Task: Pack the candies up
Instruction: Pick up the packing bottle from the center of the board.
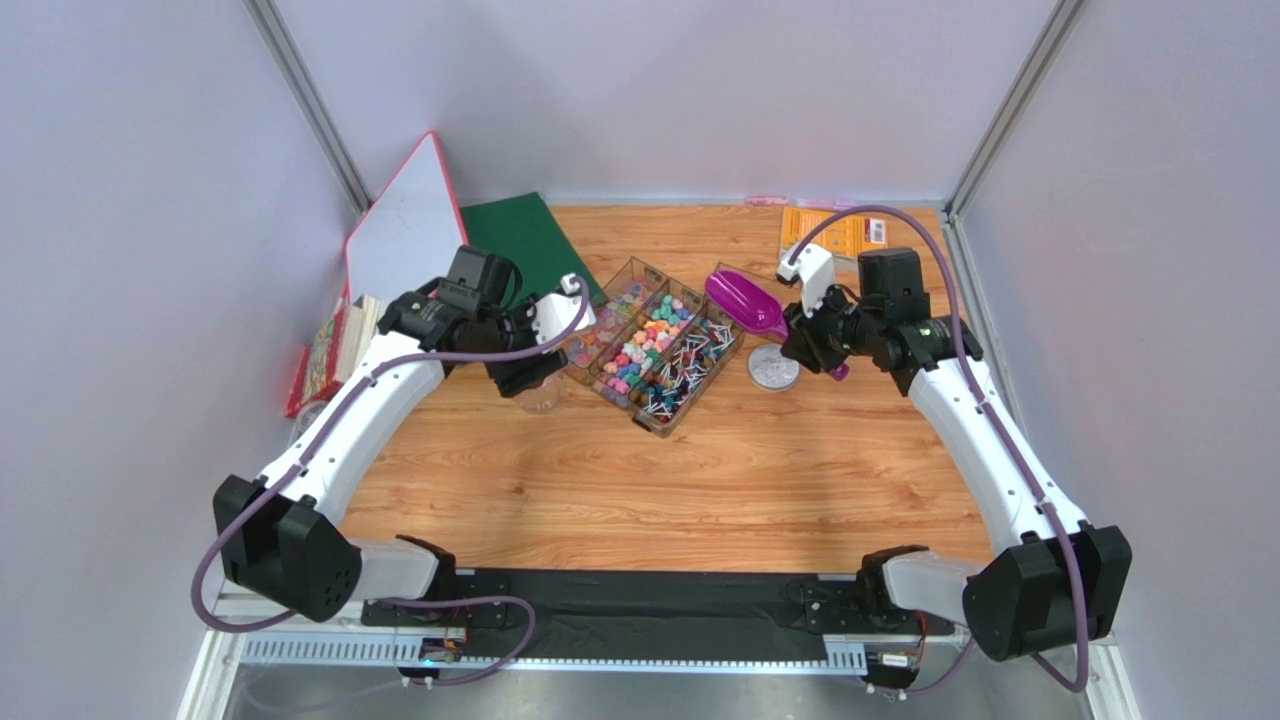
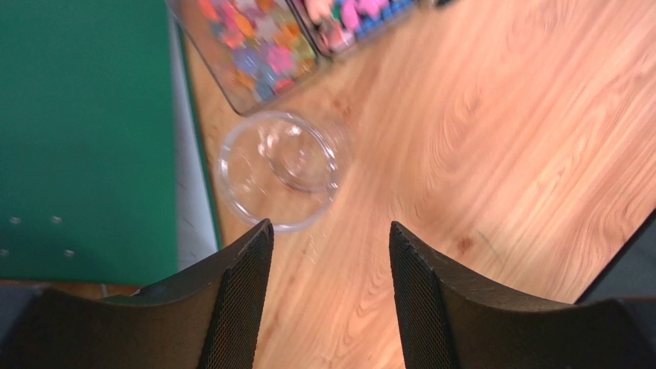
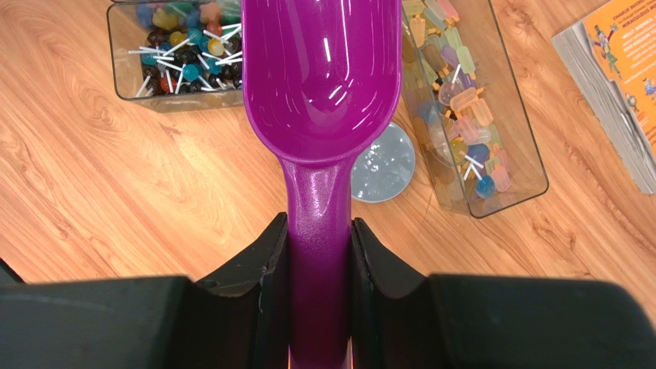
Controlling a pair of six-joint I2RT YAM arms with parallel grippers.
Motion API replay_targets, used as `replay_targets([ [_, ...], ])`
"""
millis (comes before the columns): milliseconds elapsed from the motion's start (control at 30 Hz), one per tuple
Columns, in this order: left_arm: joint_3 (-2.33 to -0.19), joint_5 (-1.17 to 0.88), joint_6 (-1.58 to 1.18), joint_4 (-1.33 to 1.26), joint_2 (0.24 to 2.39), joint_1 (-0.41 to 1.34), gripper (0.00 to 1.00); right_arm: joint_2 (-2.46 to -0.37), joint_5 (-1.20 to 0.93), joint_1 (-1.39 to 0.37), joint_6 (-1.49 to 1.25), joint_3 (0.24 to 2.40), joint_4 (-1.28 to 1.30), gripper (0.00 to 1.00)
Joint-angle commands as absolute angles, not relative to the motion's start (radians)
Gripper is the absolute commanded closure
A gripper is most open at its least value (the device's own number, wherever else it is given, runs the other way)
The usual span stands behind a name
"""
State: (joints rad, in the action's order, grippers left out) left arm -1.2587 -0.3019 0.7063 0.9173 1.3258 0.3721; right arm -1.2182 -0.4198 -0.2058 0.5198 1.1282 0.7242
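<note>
Small many-coloured candies (image 1: pixel 661 348), some on white sticks, lie in clear trays (image 1: pixel 639 267) mid-table. The left gripper (image 2: pixel 331 231) is open and empty near a cup (image 2: pixel 281 169); the right gripper (image 3: pixel 319 224) clamps a purple scoop (image 3: pixel 323 77).

Purple scoop (image 3: pixel 323 77), multicoloured candies (image 1: pixel 661 348), dark green mat (image 2: pixel 85 138), orange booklet (image 3: pixel 627 46), pale wood-grain table (image 1: pixel 676 480).
</note>
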Motion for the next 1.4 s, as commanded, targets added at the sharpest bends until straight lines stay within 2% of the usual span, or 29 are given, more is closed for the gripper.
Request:
replay_targets([
  [0,-1.172,-0.239,0.796,0.890,1.304,0.374,0.36,-1.210,-0.413,-0.202,0.497,1.158,0.733,1.00],
  [400,-1.118,-0.195,0.772,0.661,1.439,0.387,0.36,-1.201,-0.411,-0.201,0.497,1.152,0.750,1.00],
  [700,-1.152,-0.206,0.753,0.652,1.531,0.390,0.39,-1.146,-0.407,-0.202,0.486,1.109,0.750,1.00],
  [733,-1.154,-0.207,0.753,0.658,1.535,0.391,0.42,-1.146,-0.403,-0.202,0.486,1.106,0.749,1.00],
  [833,-1.154,-0.222,0.750,0.683,1.537,0.393,0.61,-1.140,-0.399,-0.202,0.488,1.101,0.749,1.00],
  [867,-1.154,-0.224,0.749,0.690,1.536,0.393,0.70,-1.138,-0.397,-0.202,0.488,1.100,0.747,1.00],
  [933,-1.143,-0.224,0.749,0.704,1.531,0.393,0.80,-1.141,-0.396,-0.202,0.489,1.097,0.744,1.00],
  [967,-1.138,-0.225,0.749,0.710,1.526,0.393,0.90,-1.143,-0.396,-0.202,0.489,1.097,0.744,1.00],
  [1033,-1.141,-0.233,0.750,0.748,1.505,0.393,1.00,-1.149,-0.397,-0.202,0.492,1.101,0.742,1.00],
  [1233,-1.120,-0.331,0.804,0.948,1.319,0.432,1.00,-1.160,-0.377,-0.201,0.508,1.117,0.741,1.00],
  [1367,-1.189,-0.576,0.968,1.205,1.226,0.491,1.00,-1.166,-0.376,-0.189,0.505,1.112,0.741,1.00],
])
